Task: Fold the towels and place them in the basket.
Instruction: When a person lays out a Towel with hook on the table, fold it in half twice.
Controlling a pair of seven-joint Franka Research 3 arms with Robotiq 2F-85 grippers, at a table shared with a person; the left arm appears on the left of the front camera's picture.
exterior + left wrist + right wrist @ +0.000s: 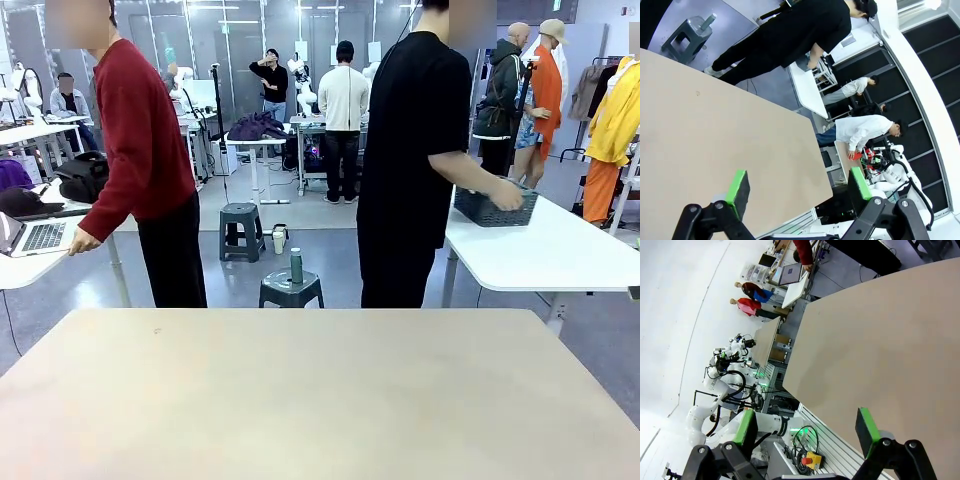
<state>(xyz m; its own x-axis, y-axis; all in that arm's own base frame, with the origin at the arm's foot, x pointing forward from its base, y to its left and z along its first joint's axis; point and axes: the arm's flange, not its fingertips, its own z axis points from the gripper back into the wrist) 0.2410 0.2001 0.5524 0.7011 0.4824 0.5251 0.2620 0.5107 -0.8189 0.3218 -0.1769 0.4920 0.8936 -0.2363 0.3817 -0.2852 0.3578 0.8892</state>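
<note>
The dark grey lattice basket [482, 211] rests on a white side table [560, 255] beyond the far right of my table. A person in black [415, 150] stands there with a hand on its rim. The towels are out of view. My left gripper [798, 182] hangs open above the beige tabletop [715, 140], with nothing between its green pads [738, 184]. Over the same tabletop [890, 350], near its edge, my right gripper [807, 426] is open too, and the gap between its green pads [867, 424] is empty.
The beige table [320, 400] spreads across the front view. Past its far edge stands a grey stool [291, 291] with a bottle on it. A person in red [140, 140] leans on a table with a laptop [40, 238] at far left.
</note>
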